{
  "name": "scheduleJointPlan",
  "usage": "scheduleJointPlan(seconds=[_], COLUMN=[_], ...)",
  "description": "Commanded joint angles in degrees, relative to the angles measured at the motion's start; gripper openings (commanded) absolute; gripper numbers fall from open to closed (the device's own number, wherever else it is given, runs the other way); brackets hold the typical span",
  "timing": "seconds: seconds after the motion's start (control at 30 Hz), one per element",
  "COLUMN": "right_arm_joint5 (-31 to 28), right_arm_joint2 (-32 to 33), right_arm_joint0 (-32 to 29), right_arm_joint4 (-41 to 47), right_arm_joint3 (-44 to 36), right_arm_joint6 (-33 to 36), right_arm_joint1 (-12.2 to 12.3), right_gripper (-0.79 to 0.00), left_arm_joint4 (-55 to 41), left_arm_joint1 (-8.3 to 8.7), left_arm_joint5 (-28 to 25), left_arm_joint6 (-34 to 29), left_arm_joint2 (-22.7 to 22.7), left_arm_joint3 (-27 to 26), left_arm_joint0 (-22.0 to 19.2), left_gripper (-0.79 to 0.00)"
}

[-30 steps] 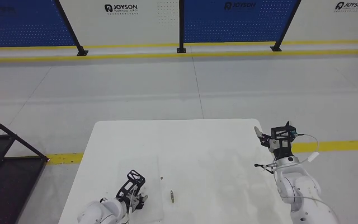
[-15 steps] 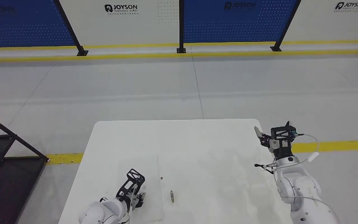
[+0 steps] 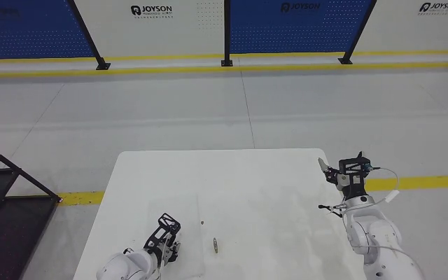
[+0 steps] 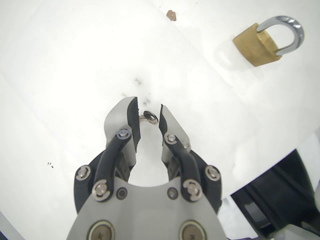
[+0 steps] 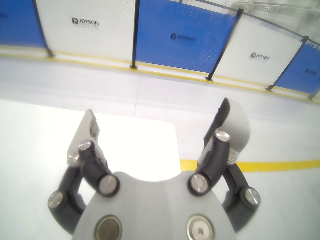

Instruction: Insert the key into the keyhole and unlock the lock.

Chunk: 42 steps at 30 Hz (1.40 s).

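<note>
A small silver key [image 4: 150,117] lies on the white table [image 3: 266,203], its round head between the fingertips of my left gripper [image 4: 149,111]. The fingers stand narrowly apart on either side of the key, and the key's shaft runs behind one pad [image 4: 132,116]. A brass padlock [image 4: 257,48] with a closed chrome shackle stands upright a short way beyond the gripper. In the top view the padlock [image 3: 215,244] rests near the front edge, just right of the left gripper [image 3: 170,250]. My right gripper [image 5: 157,116] is held open and empty at the table's right edge [image 3: 330,173].
A tiny brown crumb [image 4: 171,15] lies on the table beyond the key; in the top view the crumb [image 3: 202,223] shows as a speck. A black frame [image 3: 21,183] stands off the table's left side. Blue and white barrier panels [image 3: 224,28] line the far floor.
My left gripper has moved slightly toward the near edge. The right arm and the padlock have not moved.
</note>
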Motion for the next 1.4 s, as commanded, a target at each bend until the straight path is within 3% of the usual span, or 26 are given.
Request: scheduleJointPlan(seconds=[0.0,0.37,0.73,1.0,1.37], right_arm_joint5=[0.00,0.00,0.00,0.00,0.00], right_arm_joint2=[0.00,0.00,0.00,0.00,0.00], right_arm_joint0=[0.00,0.00,0.00,0.00,0.00], right_arm_joint4=[0.00,0.00,0.00,0.00,0.00], right_arm_joint3=[0.00,0.00,0.00,0.00,0.00], right_arm_joint6=[0.00,0.00,0.00,0.00,0.00], right_arm_joint1=[0.00,0.00,0.00,0.00,0.00], right_gripper=[0.000,0.000,0.000,0.000,0.000], left_arm_joint4=[-0.39,-1.64,-3.18,-4.11,-4.74], left_arm_joint1=[0.05,0.34,0.59,0.96,1.14], left_arm_joint5=[-0.02,-0.11,0.68,-0.12,-1.61], left_arm_joint6=[0.05,0.50,3.46,9.38,19.99], left_arm_joint2=[-0.19,-0.94,-2.56,-5.83,-8.24], left_arm_joint3=[0.02,-0.58,-1.67,-2.98,0.21], left_arm_joint0=[-0.07,0.00,1.03,4.29,6.00], left_gripper=[-0.588,-0.785,-0.785,-0.785,-0.785])
